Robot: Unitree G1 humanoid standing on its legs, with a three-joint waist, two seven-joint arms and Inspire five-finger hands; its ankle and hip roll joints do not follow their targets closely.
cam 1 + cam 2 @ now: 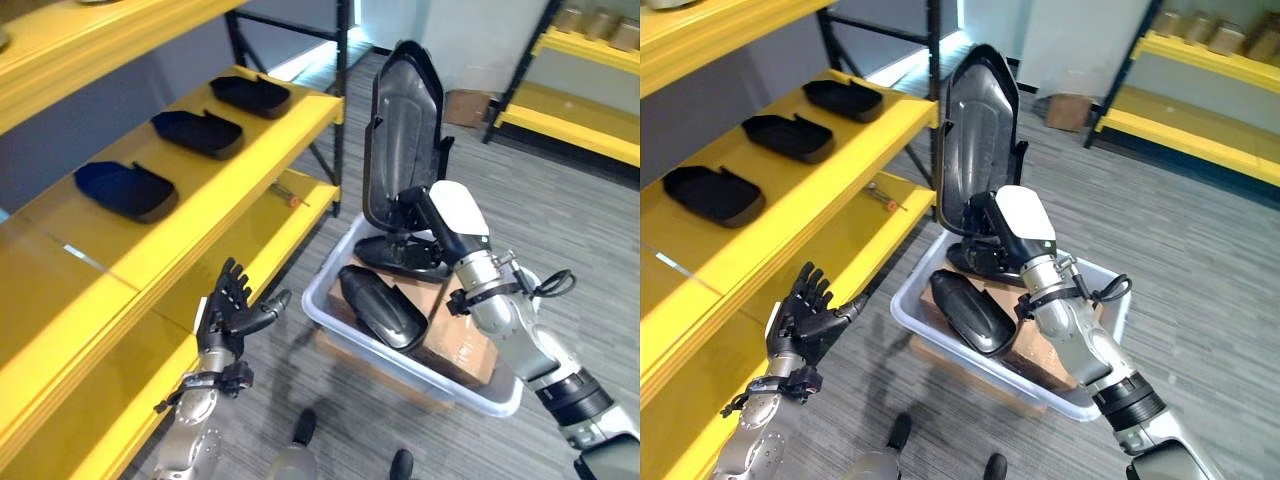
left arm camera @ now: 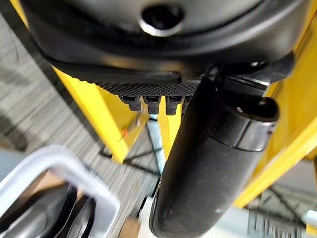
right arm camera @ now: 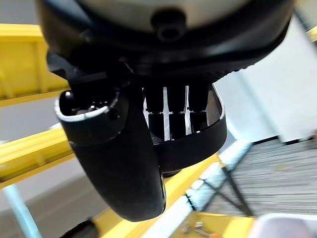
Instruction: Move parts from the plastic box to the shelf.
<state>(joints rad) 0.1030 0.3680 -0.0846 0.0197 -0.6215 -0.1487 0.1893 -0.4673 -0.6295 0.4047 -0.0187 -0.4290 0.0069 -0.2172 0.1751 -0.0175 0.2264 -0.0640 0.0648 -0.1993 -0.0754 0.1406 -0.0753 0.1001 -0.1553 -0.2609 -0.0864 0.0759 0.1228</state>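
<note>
Now the right hand (image 1: 425, 215) is gripping a long black part (image 1: 402, 130) by its lower end, fingers and thumb curled round the edge, as the right wrist view confirms. The part is standing nearly upright above the hand, clear of the box (image 1: 330, 300). Directly below the hand, more parts are lying in the box: one (image 1: 380, 305) nearest the left hand, another (image 1: 400, 255) just under the right hand, both on top of a cardboard carton (image 1: 455, 345). The shelf (image 1: 200, 200) is standing well to the left of the right hand, with three parts (image 1: 125, 188) already sitting in a row on its middle level.

The left hand (image 1: 228, 312) is hovering beside the shelf's lower level, fingers spread and straight, holding nothing.

The risks, as I judge them, are coming mostly from the hold itself. The part is tall and is being pinched low down, so its weight is sitting high above the hand; a quick swing towards the shelf could be levering it out of the fingers or twisting it in the grip. Its top end may also be catching the edge of the upper shelf level as it goes in, since the gap between levels looks low beside an upright part. Tilting it flat first seems wise. A drop here would probably be landing it back in the box or on the floor beside it.
</note>
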